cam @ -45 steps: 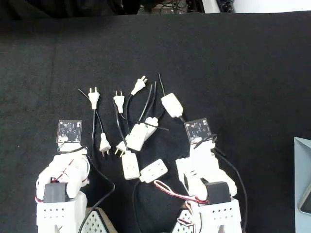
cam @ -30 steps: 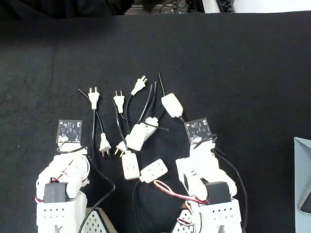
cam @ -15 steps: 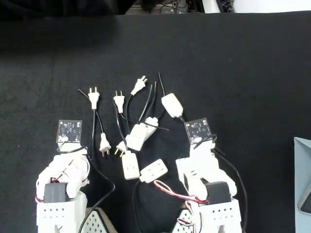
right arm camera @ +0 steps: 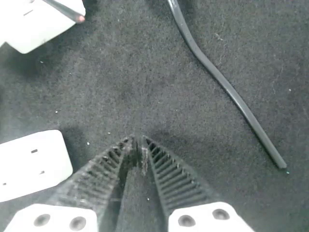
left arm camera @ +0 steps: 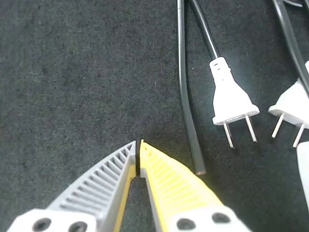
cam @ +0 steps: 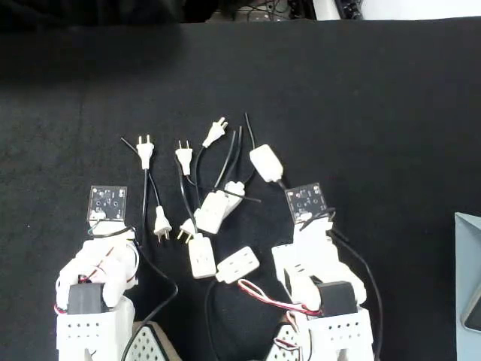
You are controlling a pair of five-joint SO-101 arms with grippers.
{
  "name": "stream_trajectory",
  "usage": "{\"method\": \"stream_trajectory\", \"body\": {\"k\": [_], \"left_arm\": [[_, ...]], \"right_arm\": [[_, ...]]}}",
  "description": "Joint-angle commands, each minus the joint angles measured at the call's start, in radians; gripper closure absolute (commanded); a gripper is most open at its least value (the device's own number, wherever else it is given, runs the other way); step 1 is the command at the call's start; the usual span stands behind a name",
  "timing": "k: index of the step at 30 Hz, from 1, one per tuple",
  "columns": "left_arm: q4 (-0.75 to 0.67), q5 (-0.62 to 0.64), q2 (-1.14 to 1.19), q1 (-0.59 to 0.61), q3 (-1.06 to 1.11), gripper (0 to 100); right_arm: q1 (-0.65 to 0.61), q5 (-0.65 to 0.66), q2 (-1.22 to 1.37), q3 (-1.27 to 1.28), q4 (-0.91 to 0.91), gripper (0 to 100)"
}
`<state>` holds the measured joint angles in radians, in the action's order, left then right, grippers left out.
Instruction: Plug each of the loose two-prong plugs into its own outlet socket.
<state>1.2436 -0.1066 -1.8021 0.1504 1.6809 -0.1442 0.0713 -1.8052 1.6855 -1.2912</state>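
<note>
Several loose white two-prong plugs on black cords lie mid-table, among them one (cam: 145, 154) at the far left, one (cam: 215, 133) farthest back and one (cam: 161, 222) nearest the left arm. Several white outlet sockets lie among them, such as one (cam: 266, 162) and one (cam: 239, 265). My left gripper (left arm camera: 139, 146) is shut and empty, resting low over the cloth beside a plug (left arm camera: 231, 99) and its cord (left arm camera: 186, 87). A second plug (left arm camera: 289, 104) lies further off. My right gripper (right arm camera: 136, 143) is also shut and empty, close to a socket (right arm camera: 31, 162).
Black cloth (cam: 376, 105) covers the table, bare at the back and right. A pale blue object (cam: 467, 286) sits at the right edge. A loose black cord (right arm camera: 227, 87) runs past the right gripper. Both arm bases (cam: 94, 301) (cam: 323, 297) stand at the near edge.
</note>
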Motion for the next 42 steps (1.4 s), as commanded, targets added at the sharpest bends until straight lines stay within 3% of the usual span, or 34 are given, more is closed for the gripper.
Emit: {"method": "stream_trajectory", "body": {"k": [1,18,25,29,42], "left_arm": [[0.003,0.005,-0.008,-0.008,0.019,97],[0.003,0.0,-0.009,-0.012,0.019,97],[-0.009,0.006,-0.011,0.183,0.008,97],[-0.069,0.006,-0.011,0.209,0.018,97],[-0.068,0.006,-0.011,0.211,0.018,97]], "right_arm": [[0.009,-0.011,-0.064,-0.002,-0.003,98.5],[0.005,-0.017,-0.064,-0.002,-0.003,98.5],[0.011,-0.009,-0.064,-0.002,-0.003,98.5],[0.012,-0.009,-0.064,-0.015,0.0,98.5],[0.005,-0.069,0.071,-0.49,0.002,98.6]]}}
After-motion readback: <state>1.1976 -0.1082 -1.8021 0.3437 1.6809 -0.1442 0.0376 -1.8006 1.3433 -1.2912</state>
